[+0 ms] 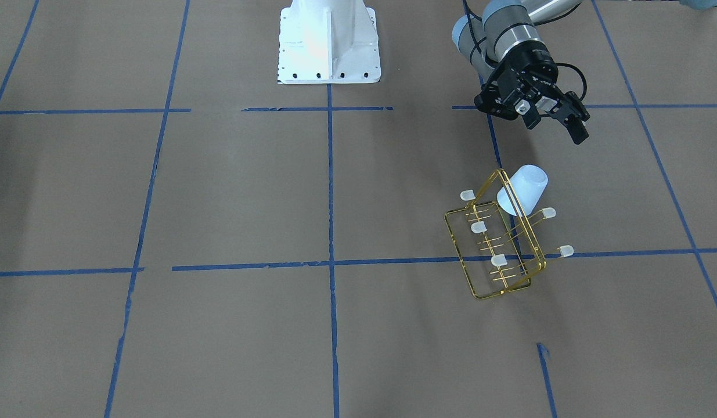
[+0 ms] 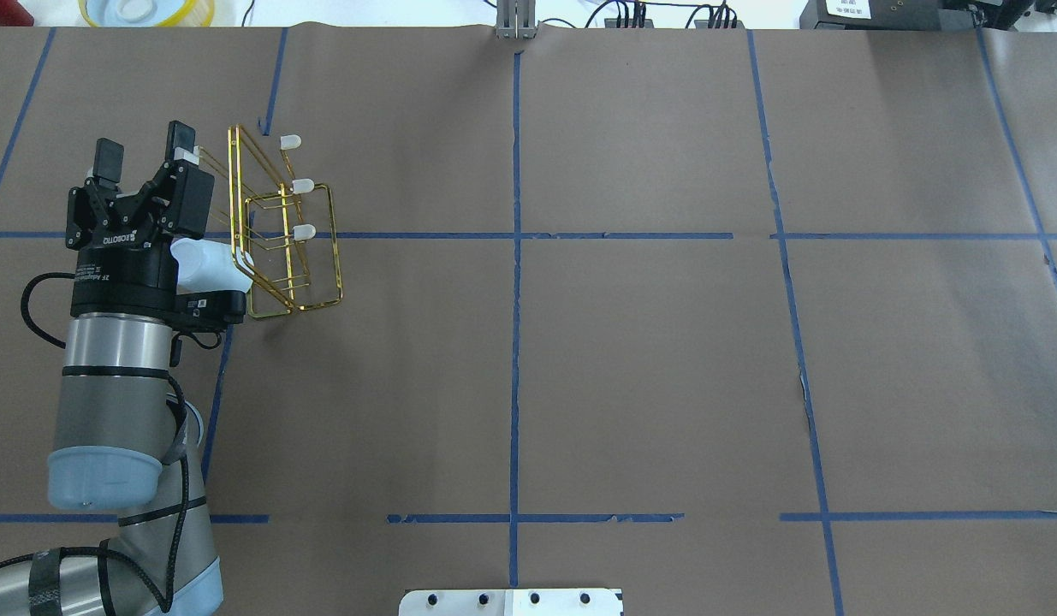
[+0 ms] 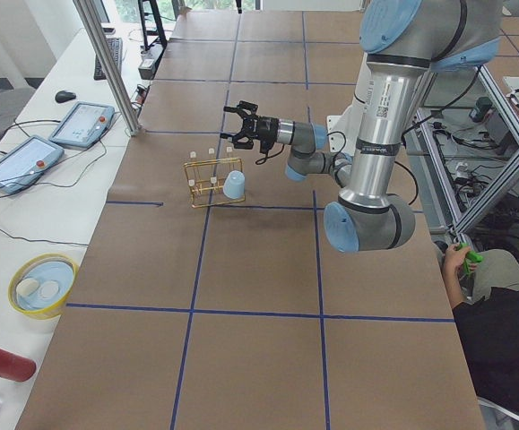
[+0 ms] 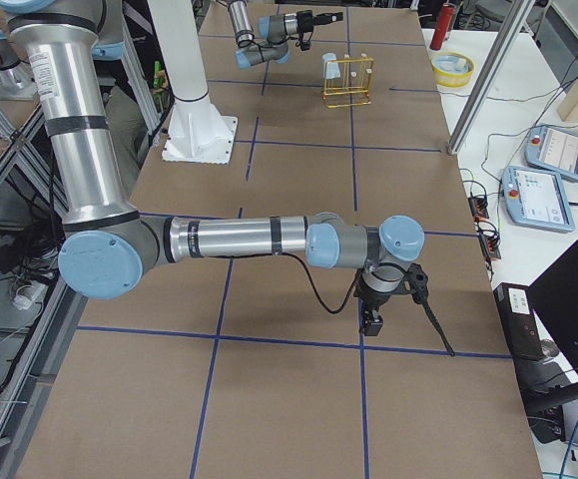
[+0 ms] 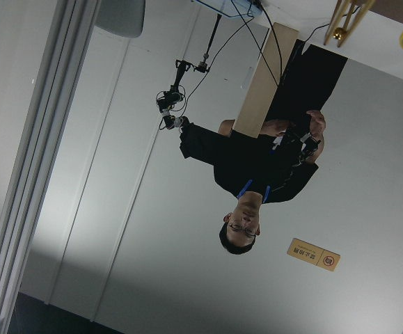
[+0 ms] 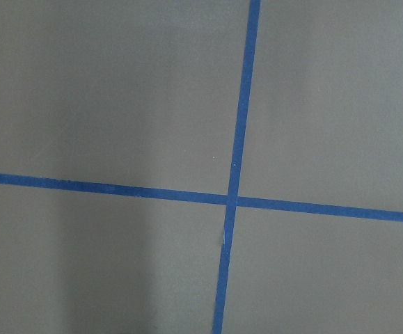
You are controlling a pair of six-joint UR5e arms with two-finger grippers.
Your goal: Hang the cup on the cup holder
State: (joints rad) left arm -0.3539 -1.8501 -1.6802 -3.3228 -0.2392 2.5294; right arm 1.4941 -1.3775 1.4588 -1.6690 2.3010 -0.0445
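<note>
A: State the cup's look and position.

B: The cup (image 1: 524, 189) is a small, pale blue-white, tapered tumbler, plain and without a handle. It sits tilted on a prong of the holder (image 1: 497, 244), mouth toward the upright loop, at the end of the rack nearest the robot. The holder is gold wire: a rectangular base frame, an upright loop, slanted prongs with whitish caps.

A: Clearance?

B: The holder stands on the brown paper on the robot's left side, across a blue tape line, well clear of the table's edges. Open paper lies all around it.

A: Left arm?

B: The left gripper (image 1: 552, 119) hangs above the table, well higher than the cup and apart from it, jaws spread, holding nothing.

A: Right arm?

B: It stretches low over the table's right end. The right gripper (image 4: 393, 299) points down; its jaws are spread, holding nothing.
</note>
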